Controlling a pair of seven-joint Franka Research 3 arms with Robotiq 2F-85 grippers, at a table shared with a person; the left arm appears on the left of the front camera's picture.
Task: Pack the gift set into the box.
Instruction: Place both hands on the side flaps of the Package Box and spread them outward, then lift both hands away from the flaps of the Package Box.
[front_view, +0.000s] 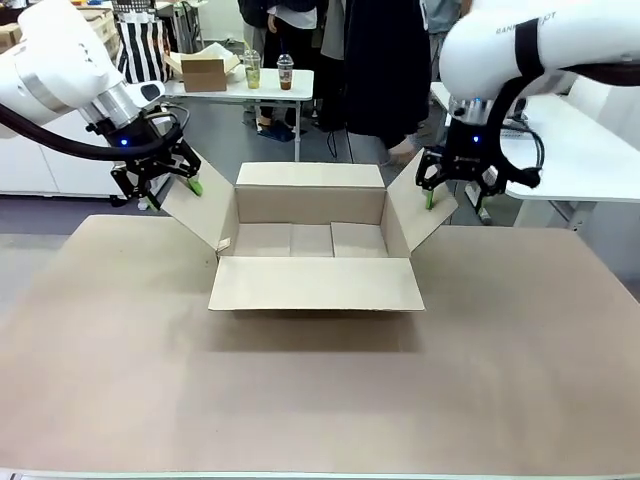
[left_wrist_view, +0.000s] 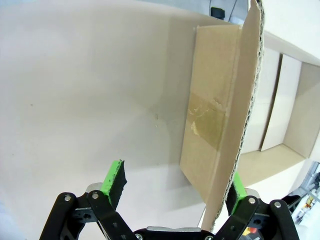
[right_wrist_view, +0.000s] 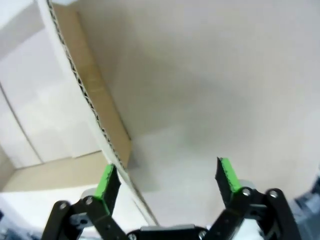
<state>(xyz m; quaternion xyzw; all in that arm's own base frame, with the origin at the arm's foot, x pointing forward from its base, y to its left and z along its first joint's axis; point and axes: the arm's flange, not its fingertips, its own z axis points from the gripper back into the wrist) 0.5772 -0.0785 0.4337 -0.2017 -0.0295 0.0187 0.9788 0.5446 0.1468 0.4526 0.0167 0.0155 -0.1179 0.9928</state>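
While box lies centred | left gripper spread astride left flap | right gripper spread astride right flap

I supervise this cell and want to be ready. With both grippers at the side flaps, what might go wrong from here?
1. The left flap lies off centre in the open left gripper, close to one pad; closing might crease its corrugated edge.
2. The right flap sits likewise in the open right gripper, so it may slip out.
3. Uneven pulls on the flaps might slide the box across the table.
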